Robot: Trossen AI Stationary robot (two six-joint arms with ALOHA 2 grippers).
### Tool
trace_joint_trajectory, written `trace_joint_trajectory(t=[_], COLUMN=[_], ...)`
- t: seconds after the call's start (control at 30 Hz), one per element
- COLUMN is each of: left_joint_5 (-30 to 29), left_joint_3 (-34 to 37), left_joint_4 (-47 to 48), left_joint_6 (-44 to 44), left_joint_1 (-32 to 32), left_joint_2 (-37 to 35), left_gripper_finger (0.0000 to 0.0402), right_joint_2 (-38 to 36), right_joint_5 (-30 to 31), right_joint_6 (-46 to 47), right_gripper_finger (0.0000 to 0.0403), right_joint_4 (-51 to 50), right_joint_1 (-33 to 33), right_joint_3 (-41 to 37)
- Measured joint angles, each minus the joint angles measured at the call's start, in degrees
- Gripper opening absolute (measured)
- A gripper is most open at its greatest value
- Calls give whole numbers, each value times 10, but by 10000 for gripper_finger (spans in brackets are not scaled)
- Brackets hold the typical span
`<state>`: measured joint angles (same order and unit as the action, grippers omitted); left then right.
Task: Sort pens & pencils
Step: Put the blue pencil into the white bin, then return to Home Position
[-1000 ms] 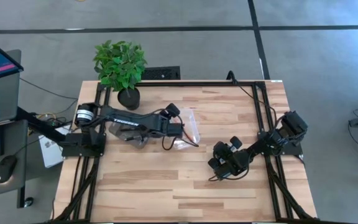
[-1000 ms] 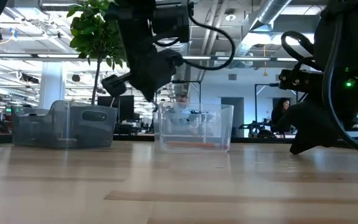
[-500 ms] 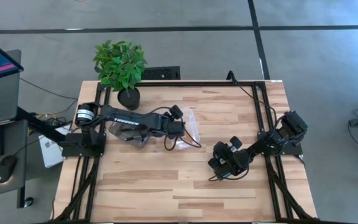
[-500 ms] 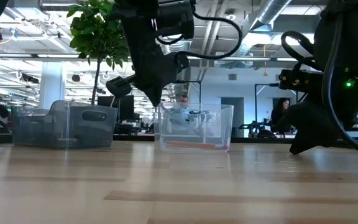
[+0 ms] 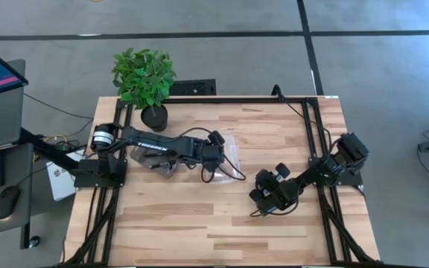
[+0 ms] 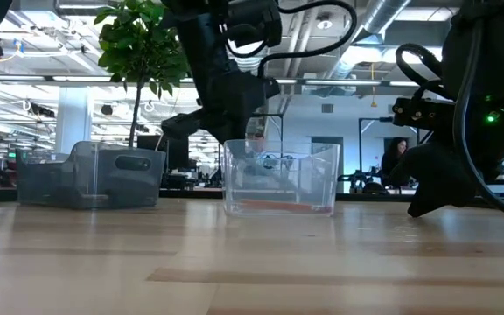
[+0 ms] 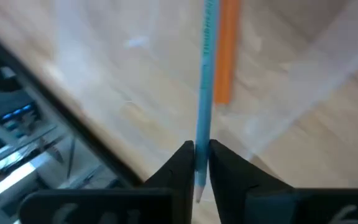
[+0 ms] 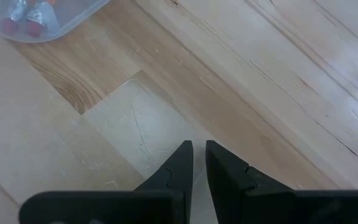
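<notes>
A thin light blue pencil is pinched near its end between the two dark fingers of the left gripper, which is held over the clear, open-topped plastic tray standing a little toward the far edge of the wooden table from its middle. Through the tray's transparent wall, in the left wrist view, a thin orange pencil is seen lying flat on the tray floor, just beside the line of the blue one; in the low view the same orange streak lies along the bottom of the tray. The step in hand is judged to be the depositing of the blue pencil with the orange one, so that the pencils are gathered in a single container. Whether the blue pencil's far tip already rests on the tray floor cannot be told. For the next move, the pencil would need to be lowered inside the walls, laid roughly parallel to the orange pencil, and only then released, the fingers being lifted clear without the tray's rim being nudged. The right gripper is parked low a little right of the table's middle, its fingers drawn almost together with nothing between them. A second clear plastic tray stands nearer the left edge.
</notes>
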<state>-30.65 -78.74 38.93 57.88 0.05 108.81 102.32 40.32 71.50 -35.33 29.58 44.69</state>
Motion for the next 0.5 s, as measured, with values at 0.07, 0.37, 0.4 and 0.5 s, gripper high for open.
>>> trace_joint_trajectory(t=[0.07, 0.37, 0.4, 0.5], left_joint_5=[-6, -55, -58, 25], left_joint_3=[0, 0, -3, -13], left_joint_4=[-9, -29, -25, -2], left_joint_6=[0, -21, -50, -166], left_joint_1=[0, 0, 0, 11], left_joint_2=[0, 0, -1, -36], left_gripper_finger=[46, 56, 56, 57], right_joint_2=[0, 0, 0, -5], right_joint_5=[0, 5, 10, 43], right_joint_6=[0, 0, 0, -1], right_gripper_finger=[69, 69, 69, 69], right_joint_4=[0, 2, 2, -8], right_joint_1=[0, 0, 0, 4], right_joint_3=[0, 0, 0, -2])
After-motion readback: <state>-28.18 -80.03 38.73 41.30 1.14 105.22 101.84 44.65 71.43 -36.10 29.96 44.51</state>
